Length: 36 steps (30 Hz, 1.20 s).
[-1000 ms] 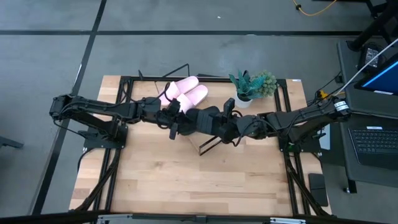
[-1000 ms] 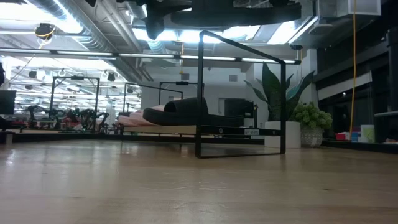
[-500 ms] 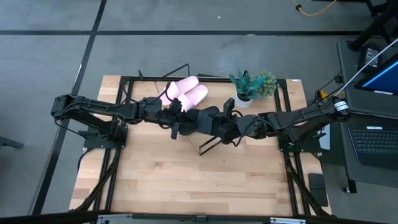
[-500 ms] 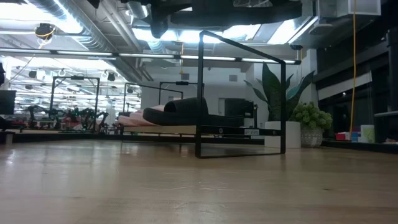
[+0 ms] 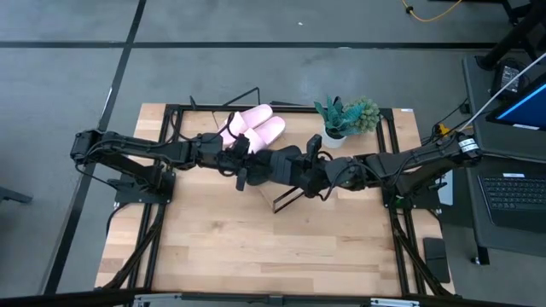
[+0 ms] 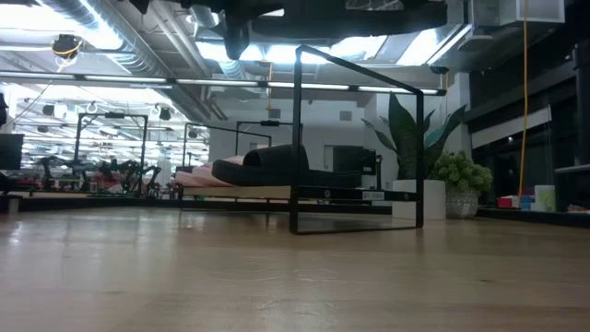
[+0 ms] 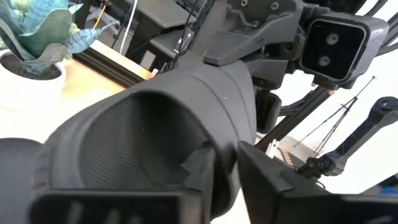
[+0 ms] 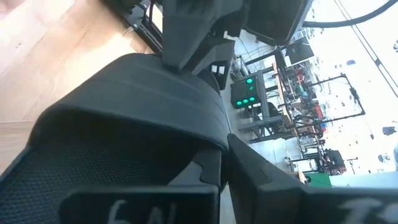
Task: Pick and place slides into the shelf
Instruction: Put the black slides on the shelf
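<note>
L arm reaches in from the left; the left gripper (image 5: 243,170) sits at the near-left end of a matte black wide-strap slide sandal (image 5: 277,162) held up mid-table, its fingers (image 7: 205,171) closing over the strap edge in the L wrist view, so it looks gripped. Just far of it, two pale pink slide sandals (image 5: 256,125) lie side by side on the slanted light-wood shelf w/ thin black wire frame (image 5: 286,198); a second black slide (image 6: 267,164) shows low on the board. R of centre, the right gripper (image 5: 309,176) is clamped shut on the same black sandal, R arm stretching in from the right. Step looks like a handover L/R above the shelf. Next prob needs one gripper to let go, then lower the sandal onto the bare board beside the others.
</note>
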Available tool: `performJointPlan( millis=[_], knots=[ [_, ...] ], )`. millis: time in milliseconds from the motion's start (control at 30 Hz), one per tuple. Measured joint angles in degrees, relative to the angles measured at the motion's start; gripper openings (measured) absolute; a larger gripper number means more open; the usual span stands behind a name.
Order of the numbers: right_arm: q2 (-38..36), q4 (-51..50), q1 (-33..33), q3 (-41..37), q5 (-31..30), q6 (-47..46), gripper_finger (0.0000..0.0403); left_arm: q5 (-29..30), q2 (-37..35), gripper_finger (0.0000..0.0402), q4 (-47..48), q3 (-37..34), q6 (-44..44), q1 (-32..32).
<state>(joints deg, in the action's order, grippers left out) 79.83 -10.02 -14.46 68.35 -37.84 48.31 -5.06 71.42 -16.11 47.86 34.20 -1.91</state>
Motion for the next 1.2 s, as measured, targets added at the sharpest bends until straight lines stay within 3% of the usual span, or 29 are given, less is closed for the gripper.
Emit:
performJointPlan(
  millis=[133, 367, 600, 933, 1033, 1200],
  knots=[
    [0.0, 0.13, -0.04, 0.01, 0.24, 0.0, 0.0012, -0.02, 0.0, 0.0011, 0.34, 0.0, -0.69, 0.0],
    [0.0, 0.04, -0.04, 0.01, 0.24, -0.03, 0.0014, 0.61, 0.0, 0.0004, 0.38, 0.0, -3.85, 0.57],
    [0.0, 0.11, -0.1, 0.01, -0.24, -0.64, 0.0097, 0.6, -0.11, 0.0002, 0.51, 0.0, -6.42, 0.59],
    [-1.57, -0.91, -3.69, 0.03, -11.99, -4.94, 0.0191, 0.57, -1.08, 0.0001, 0.49, 0.0, -7.66, 0.34],
    [-2.13, -2.97, -5.84, 0.07, -13.2, -6.37, 0.02, 0.7, -3.0, 0.0001, 1.42, -0.02, -7.96, -0.13],
    [-2.65, -4.74, -9.65, 0.07, -22.8, -10.69, 0.0189, 4.78, -6.7, 0.0, 4.65, 0.0, -9.88, 0.14]
  ],
)
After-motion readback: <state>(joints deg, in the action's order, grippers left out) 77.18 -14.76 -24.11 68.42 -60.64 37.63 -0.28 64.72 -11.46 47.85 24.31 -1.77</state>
